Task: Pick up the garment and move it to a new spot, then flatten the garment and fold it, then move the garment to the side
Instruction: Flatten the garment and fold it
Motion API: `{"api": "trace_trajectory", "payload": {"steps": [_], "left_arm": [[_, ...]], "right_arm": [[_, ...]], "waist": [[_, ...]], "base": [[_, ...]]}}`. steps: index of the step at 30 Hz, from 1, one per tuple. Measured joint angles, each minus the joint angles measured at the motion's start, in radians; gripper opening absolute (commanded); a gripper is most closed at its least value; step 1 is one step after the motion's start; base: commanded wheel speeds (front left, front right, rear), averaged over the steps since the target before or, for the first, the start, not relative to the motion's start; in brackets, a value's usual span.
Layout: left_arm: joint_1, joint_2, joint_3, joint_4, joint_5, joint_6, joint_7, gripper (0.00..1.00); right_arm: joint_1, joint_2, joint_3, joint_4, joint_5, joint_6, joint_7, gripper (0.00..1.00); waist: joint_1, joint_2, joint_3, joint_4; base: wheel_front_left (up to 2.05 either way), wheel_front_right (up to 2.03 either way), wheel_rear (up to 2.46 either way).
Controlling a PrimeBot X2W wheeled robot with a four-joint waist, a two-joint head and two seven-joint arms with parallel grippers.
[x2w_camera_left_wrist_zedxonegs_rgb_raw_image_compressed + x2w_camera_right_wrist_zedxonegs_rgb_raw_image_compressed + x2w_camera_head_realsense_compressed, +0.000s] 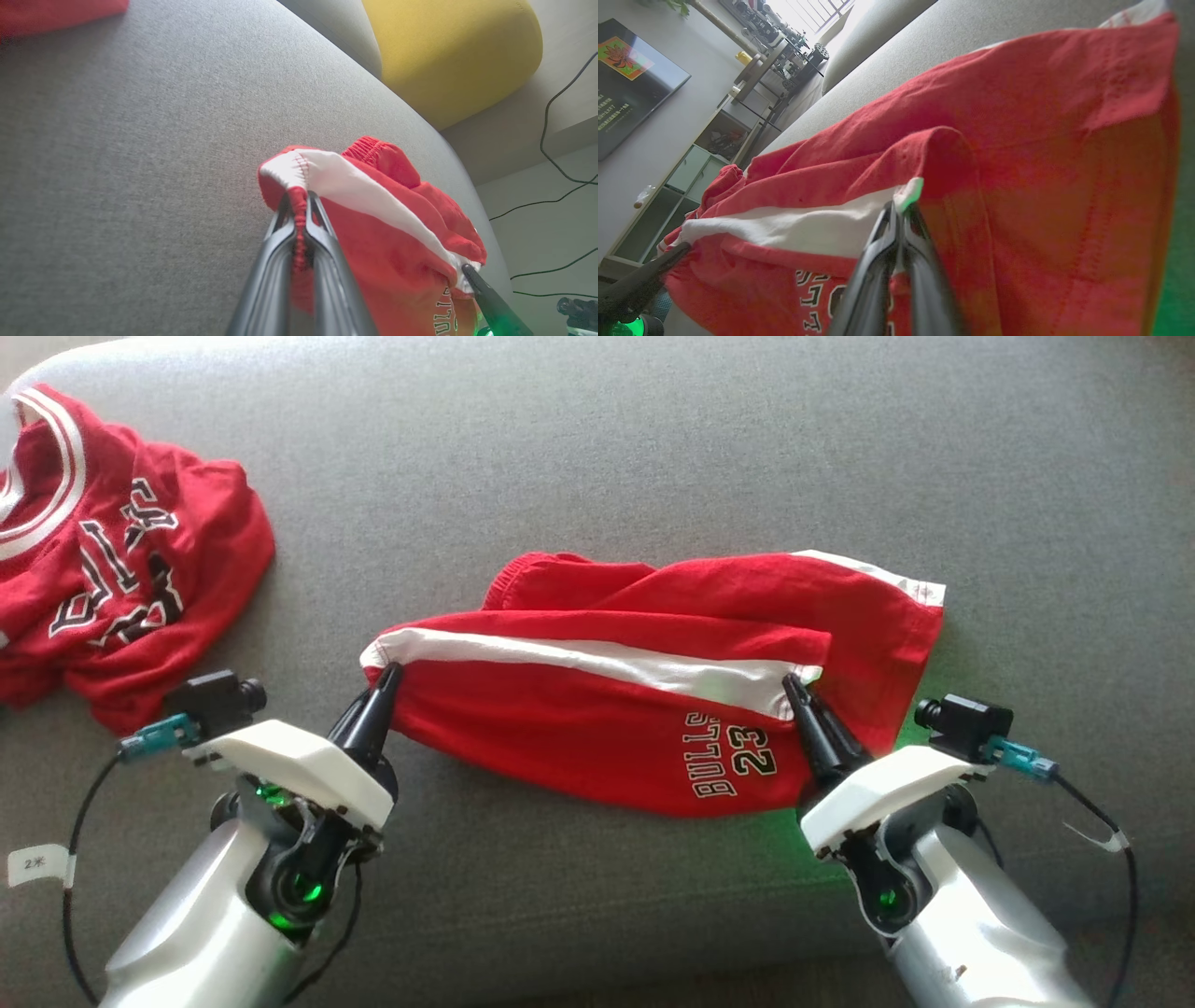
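The garment is a pair of red shorts with a white side stripe and "BULLS 23" lettering, lying across the middle of the grey cushion. My left gripper is shut on its waistband corner at the left end; the pinched elastic edge runs between the dark fingers of the left gripper on the garment. My right gripper is closing on the white stripe's edge at the right end; in the right wrist view the right gripper pinches the garment there.
A red jersey with white trim lies crumpled at the left of the grey cushion. A yellow cushion stands past the sofa's edge, with cables on the floor. Shelving and a dark screen stand in the room behind.
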Motion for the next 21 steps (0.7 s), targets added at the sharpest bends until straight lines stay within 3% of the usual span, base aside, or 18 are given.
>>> {"api": "trace_trajectory", "payload": {"steps": [6, 10, 21], "left_arm": [[0.000, -0.007, -0.005, 0.012, 0.009, -0.004, -0.008, 0.00], [0.000, -0.009, -0.006, 0.010, 0.008, -0.017, -0.018, 0.00], [-0.003, 0.008, -0.006, -0.144, -0.046, -0.044, 0.030, 0.00]], "right_arm": [[0.002, 0.000, 0.001, -0.019, 0.020, 0.000, 0.000, 0.00], [0.005, 0.000, -0.053, -0.067, 0.000, 0.000, 0.000, 0.00], [0.055, 0.000, -0.265, -0.330, -0.232, 0.000, 0.000, 0.00]], "waist": [[0.0000, 0.0000, -0.018, 0.002], [0.0000, 0.0000, -0.041, 0.003], [-0.0001, 0.0000, -0.150, 0.007]], "base": [[0.00, 0.00, 0.00], [0.00, 0.00, 0.00], [0.00, 0.00, 0.00]]}}
